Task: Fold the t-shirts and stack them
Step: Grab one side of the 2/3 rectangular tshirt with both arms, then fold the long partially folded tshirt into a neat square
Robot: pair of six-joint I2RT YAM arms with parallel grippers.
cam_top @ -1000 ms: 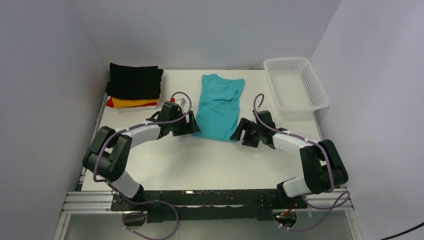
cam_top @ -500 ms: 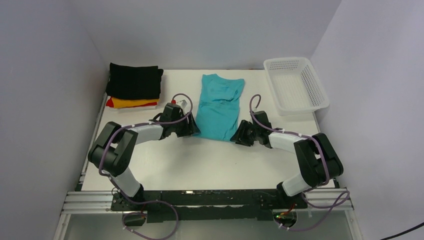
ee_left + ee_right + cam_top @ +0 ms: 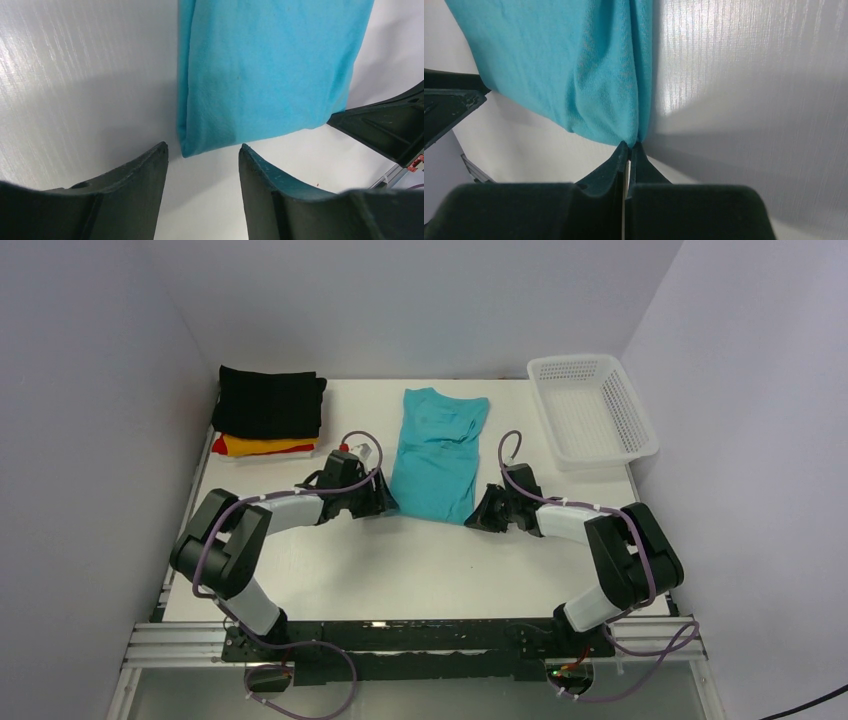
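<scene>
A teal t-shirt (image 3: 437,455) lies folded into a long strip in the middle of the table, collar end far. My left gripper (image 3: 388,504) sits low at its near left corner. In the left wrist view this gripper (image 3: 202,147) is open, and the shirt's corner (image 3: 200,137) lies between the fingertips. My right gripper (image 3: 478,515) is at the near right corner. In the right wrist view its jaws (image 3: 630,145) are shut, pinching the tip of the teal cloth (image 3: 569,65). Folded black (image 3: 268,400), yellow-orange (image 3: 265,447) and red (image 3: 219,445) t-shirts are stacked at the back left.
A white mesh basket (image 3: 610,457) stands at the back right of the white table (image 3: 420,560). Grey walls close in on the left, back and right. Each wrist view shows the other arm's dark gripper across the shirt's near edge.
Both grippers have lowered slightly at the shirt's near corners. The right jaws closed from open onto the right corner. The left jaws narrowed but remain apart.
</scene>
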